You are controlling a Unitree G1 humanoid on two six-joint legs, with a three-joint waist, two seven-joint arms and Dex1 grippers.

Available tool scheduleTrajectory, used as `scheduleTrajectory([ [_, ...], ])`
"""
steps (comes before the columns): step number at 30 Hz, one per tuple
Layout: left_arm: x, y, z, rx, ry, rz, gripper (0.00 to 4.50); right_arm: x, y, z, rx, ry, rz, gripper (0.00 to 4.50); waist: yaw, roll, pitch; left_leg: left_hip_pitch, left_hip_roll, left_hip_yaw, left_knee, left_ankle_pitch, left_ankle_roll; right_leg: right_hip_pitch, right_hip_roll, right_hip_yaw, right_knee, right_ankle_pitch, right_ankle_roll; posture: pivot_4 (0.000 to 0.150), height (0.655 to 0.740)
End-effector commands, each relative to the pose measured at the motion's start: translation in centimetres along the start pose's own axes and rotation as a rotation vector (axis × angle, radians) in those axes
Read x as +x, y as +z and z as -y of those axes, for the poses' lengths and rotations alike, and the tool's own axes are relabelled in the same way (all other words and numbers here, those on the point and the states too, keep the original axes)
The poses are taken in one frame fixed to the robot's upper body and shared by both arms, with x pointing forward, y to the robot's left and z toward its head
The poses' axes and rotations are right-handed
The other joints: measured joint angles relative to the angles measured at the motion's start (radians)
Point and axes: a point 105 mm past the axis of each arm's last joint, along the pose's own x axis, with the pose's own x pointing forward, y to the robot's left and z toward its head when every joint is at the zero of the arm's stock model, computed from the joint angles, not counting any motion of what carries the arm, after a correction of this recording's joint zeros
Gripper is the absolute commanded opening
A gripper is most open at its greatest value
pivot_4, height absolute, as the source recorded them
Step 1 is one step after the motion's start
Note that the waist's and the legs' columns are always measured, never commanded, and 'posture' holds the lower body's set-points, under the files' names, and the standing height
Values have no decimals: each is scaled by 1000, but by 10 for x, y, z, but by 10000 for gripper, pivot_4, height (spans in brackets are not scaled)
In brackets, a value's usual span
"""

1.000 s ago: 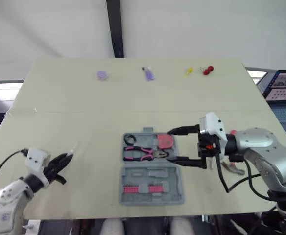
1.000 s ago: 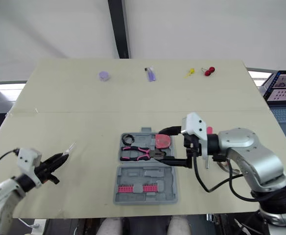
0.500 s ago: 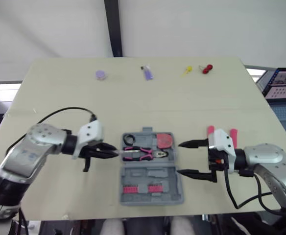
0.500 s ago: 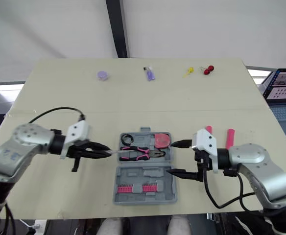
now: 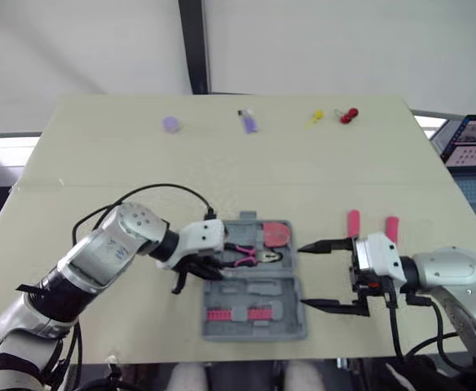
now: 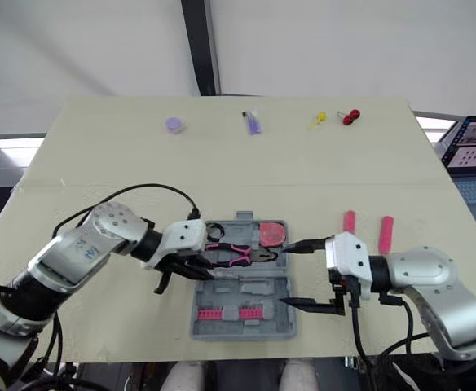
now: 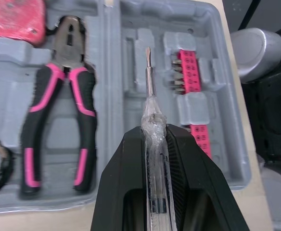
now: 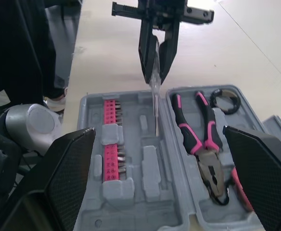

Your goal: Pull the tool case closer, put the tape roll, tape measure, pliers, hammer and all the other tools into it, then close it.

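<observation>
Half a second ago our left gripper (image 6: 196, 269) was at the left edge of the tool case (image 5: 254, 319). Now it has come in over the case's left part, level with the seam between the two halves. Our right gripper (image 5: 303, 276) has drawn back a little toward our right. It sits just beside the case's right edge, jaws spread wide and holding nothing.

The left gripper's fingers are clamped on the clear handle of the screwdriver (image 7: 150, 94), and the shaft sticks out past the fingertips. The screwdriver's long axis runs parallel to the seam. Its flat tip points toward our right, at the other gripper, and dips downward. It lies over the near half, between the seam and the pink bit strip (image 7: 188, 72). From these views we cannot tell whether the tip touches the tray or hangs just above it.

In the far half the pliers (image 7: 63, 101) lie flat with their jaws toward the red tape measure (image 5: 275, 235). The black tape roll (image 8: 225, 98) sits at that half's left end. Two pink handles (image 5: 353, 221) lie on the table (image 5: 99, 163) to the right of the case, beyond the right gripper.
</observation>
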Motion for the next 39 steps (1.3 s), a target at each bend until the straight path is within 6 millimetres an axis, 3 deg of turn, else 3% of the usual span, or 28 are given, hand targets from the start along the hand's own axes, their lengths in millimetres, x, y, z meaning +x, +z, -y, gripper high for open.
scheduleTrajectory([
  [1,9,9,3,25,25,-23,900,0,-2,1,-54,25,-10,45000,4,0,0,0,0,0,1,0,0,0,0,0,0,0,0,1500,7400],
  [13,33,16,-12,33,154,-63,900,2,-5,5,-67,16,-28,45000,5,-1,1,-3,0,-1,9,-1,2,0,0,0,1,0,0,1500,7400],
  [26,45,14,-5,177,165,-65,900,2,-7,4,-90,7,-58,45000,5,-1,1,-3,0,-1,9,-1,2,1,0,0,1,0,0,1500,7400],
  [39,53,19,-3,185,175,-62,900,2,-7,4,-83,-2,-65,45000,9,-1,1,-3,0,-1,10,-1,2,1,0,0,1,0,0,1500,7400],
])
